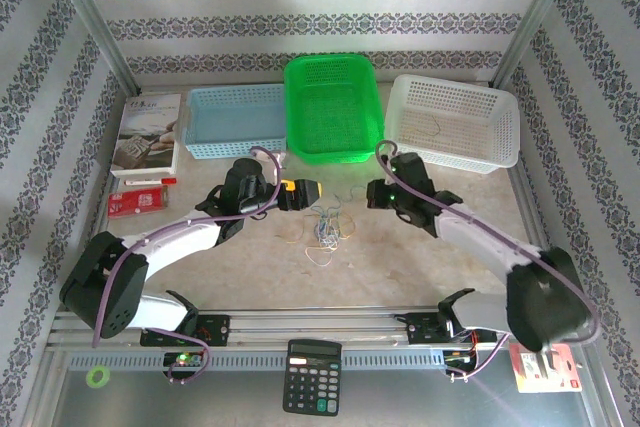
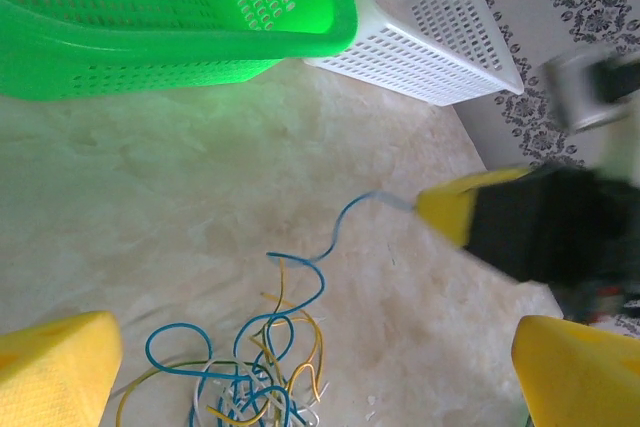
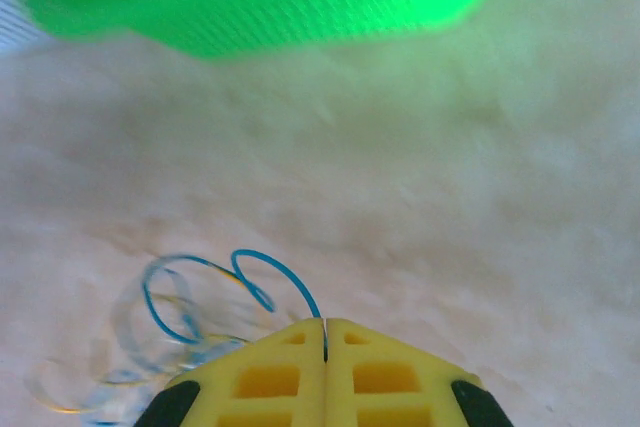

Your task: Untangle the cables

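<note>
Cables: the cables [image 1: 325, 232] lie in a loose heap of blue, yellow and pale loops near the middle of the table [image 1: 400, 277], on the near side of the green basket [image 1: 332, 107] and well short of the near edge.
Right gripper: the right gripper [image 3: 325, 329] has its yellow fingers pressed together, and the free end of a blue cable [image 3: 285, 269] is pinched between their tips.
Blue cable: from the pinch it curls back toward the heap. In the left wrist view it rises off the table in a slack wave, so it is not yet taut.
Left gripper: the left gripper [image 2: 315, 367] is spread wide and holds nothing. It hangs over the heap, with the loops lying between its fingers.
Step in hand: probably a later separation, with one strand caught by its end and the rest still knotted together.
Next move: likely a slow draw of the blue cable away from the heap toward the far baskets. The open fingers would need to come down and pin the other loops, or the whole heap may drag along.
Risk: the thin cable could slip from the pinch, or snag where it crosses the yellow loops.
</note>
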Controlling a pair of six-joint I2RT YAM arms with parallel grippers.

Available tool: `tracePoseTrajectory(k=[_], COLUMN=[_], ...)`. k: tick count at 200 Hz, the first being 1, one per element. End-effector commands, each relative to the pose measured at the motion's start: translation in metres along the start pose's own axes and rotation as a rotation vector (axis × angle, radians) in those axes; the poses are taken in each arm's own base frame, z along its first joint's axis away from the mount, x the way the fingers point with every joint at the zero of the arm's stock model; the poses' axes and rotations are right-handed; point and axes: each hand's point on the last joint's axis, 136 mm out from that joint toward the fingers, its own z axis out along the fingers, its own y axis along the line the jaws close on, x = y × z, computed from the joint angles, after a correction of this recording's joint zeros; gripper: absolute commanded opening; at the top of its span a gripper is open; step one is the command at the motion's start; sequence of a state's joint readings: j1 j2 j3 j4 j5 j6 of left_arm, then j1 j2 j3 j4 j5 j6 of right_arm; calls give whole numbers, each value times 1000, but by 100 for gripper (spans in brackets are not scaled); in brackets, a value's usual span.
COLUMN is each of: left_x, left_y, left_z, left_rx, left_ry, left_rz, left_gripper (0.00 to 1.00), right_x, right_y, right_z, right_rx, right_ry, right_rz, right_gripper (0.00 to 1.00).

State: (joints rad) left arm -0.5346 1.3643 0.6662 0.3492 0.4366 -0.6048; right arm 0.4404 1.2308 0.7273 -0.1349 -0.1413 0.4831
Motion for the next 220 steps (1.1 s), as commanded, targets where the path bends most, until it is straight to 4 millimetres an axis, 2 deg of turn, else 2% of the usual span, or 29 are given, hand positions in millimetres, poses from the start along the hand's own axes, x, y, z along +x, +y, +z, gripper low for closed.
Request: tracePoseTrajectory(k=[1, 20, 61, 89, 121, 146, 170, 195, 220], left_x=[-16, -20, -37, -44, -42, -40, -38, -33, -25], left_y=[-11, -16, -35, -55, -72, -73, -68, -62, -54], left_z=[-6, -4, 2, 8, 14, 19, 23, 27, 33], left_rx=[23, 37, 105, 197, 283, 287, 275, 266, 264], left_ry=[-26, -28, -33, -19, 3, 8, 4, 9, 24], left_rz=[68, 94, 157, 189, 213, 220, 213, 199, 174], left_gripper=[100, 100, 100, 100, 100, 98, 95, 86, 72], right_x=[-27, -45, -66, -73, -78, -84, -94, -109, -128], right_y=[36, 60, 97, 117, 132, 146, 162, 179, 195], right_z=[-32, -56, -90, -103, -107, -112, -124, -144, -166], right_rx=[-99, -176, -299, -359, -396, -426, -470, -520, -576], right_ry=[-64, -116, -173, -178, -182, -194, -222, -272, -335], right_rz=[-56, -76, -101, -121, -137, -147, -161, -167, -157], right_gripper=[0, 0, 0, 0, 0, 0, 0, 0, 0])
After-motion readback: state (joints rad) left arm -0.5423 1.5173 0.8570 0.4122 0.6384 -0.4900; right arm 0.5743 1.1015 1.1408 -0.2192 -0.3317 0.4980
